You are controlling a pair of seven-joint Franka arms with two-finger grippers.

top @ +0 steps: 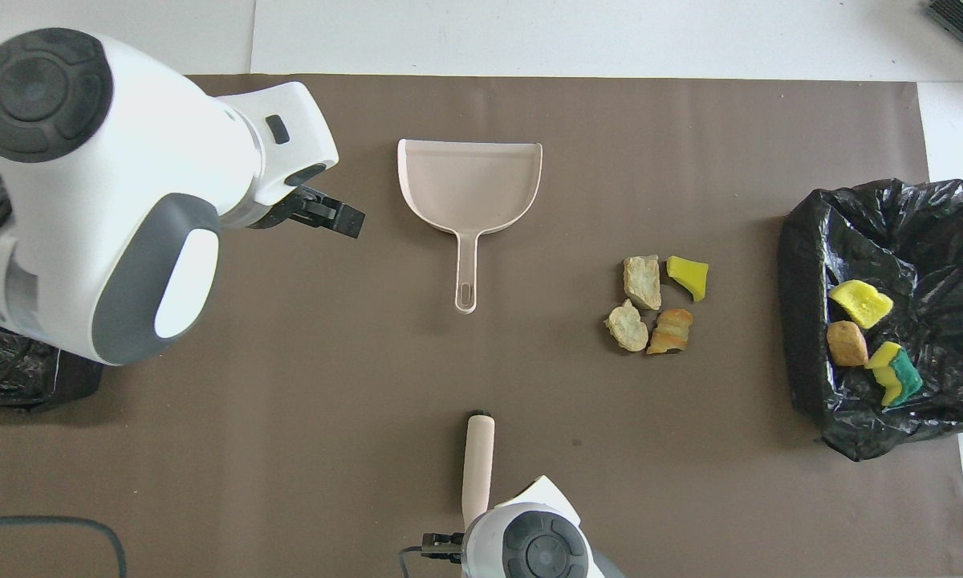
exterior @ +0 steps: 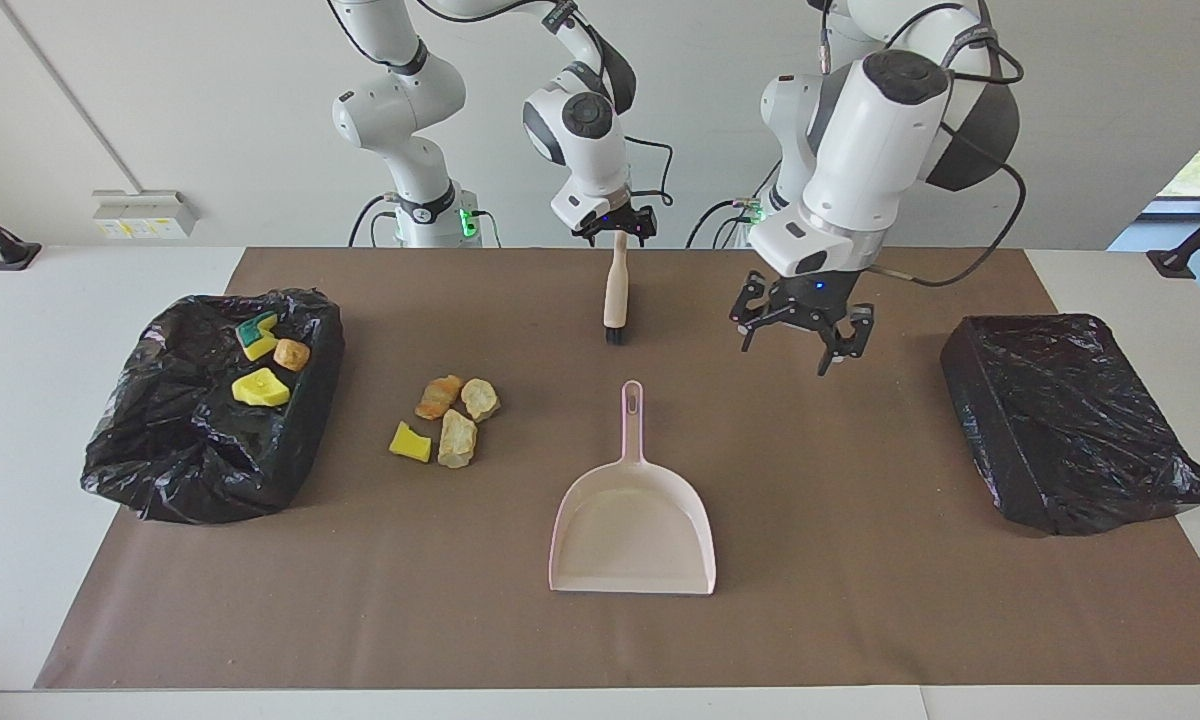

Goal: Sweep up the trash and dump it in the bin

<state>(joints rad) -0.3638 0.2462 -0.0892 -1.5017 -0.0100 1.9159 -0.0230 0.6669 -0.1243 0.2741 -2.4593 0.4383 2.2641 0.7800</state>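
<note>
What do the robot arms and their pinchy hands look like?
Both arms are glossy white with rounded joints, dark grey bands and round dark grey caps. Black cables loop along them. The left gripper and right gripper are black metal claws with a tiny blue light. Green lights glow at the bases.

Bright even light, soft shadows, sharp focus.

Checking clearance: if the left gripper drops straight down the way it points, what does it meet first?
Most likely bare brown mat. The open left gripper hangs pointing down over the mat between the dustpan handle and the closed black bin, nothing under it. Depth is a bit unclear.
</note>
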